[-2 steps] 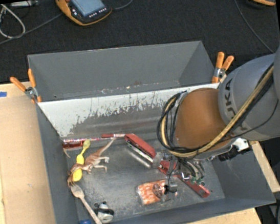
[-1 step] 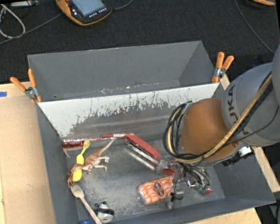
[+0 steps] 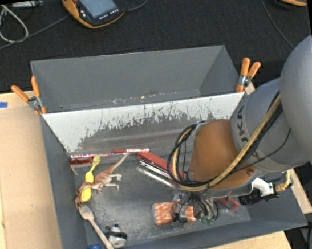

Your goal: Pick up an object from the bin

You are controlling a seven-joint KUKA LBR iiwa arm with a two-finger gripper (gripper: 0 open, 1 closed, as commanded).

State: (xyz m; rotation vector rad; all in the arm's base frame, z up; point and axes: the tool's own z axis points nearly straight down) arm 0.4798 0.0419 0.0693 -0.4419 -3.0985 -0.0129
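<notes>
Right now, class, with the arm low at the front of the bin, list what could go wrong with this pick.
1. The gripper is close beside the orange patterned block, near the bin's front wall. It may shove the block towards the wall rather than grasp it.
2. The red-and-black tool lies just beside the arm, which might drag it when lifting.

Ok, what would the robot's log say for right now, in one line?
hand down at bin front | orange patterned block beside it | toy dinosaur, wooden spoon lie left
</notes>
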